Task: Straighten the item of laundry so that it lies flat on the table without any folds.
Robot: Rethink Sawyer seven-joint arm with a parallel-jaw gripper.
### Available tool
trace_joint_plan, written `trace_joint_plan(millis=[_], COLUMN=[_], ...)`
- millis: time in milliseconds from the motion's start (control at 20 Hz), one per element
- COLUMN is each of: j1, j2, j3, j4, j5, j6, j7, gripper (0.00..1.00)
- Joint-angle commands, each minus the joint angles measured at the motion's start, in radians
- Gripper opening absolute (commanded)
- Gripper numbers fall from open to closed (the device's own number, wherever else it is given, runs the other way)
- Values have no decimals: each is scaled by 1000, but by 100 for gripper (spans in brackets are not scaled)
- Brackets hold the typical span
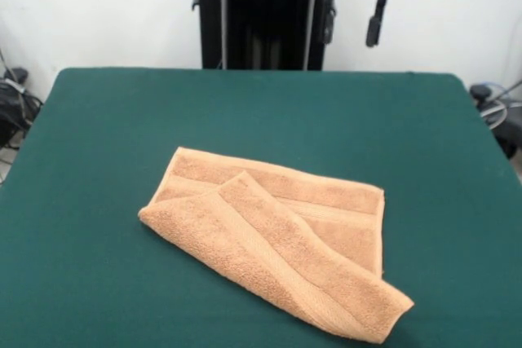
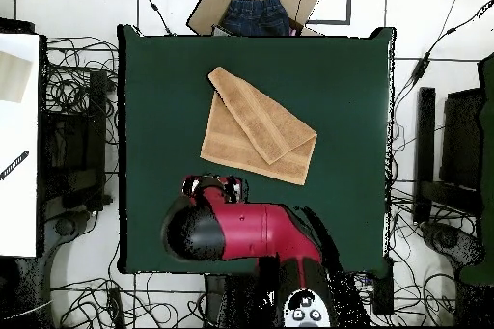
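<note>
Terry cloth is what the job comes down to: the hand towel lies near the middle of the table, a little toward the front edge in the front view, with one end folded diagonally over the rest so a long flap crosses it and ends in a corner pointing at the front right. It looks soft, light and limp, likely to drape and drag on the green felt rather than slide, so a pinch at that free flap corner, or along the flap's left edge, seems the best hold for peeling it back. Nothing else rests on the cloth. The gripper hangs raised over the table's robot-side edge, well apart from the towel and holding nothing; its jaws are parted wide. Beyond the opposite edge a cardboard box holds dark denim, clear of the work.
</note>
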Motion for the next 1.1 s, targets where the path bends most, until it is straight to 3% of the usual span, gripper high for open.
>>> trace_joint_plan(millis=[50,500,1100], j1=[-37,-60,-51], j2=[94,61,70], j3=[19,24,-11], j4=[64,171,231], j5=[-36,-53,-65], j6=[-53,-115,-210], j7=[102,111,151], gripper=[100,100,100])
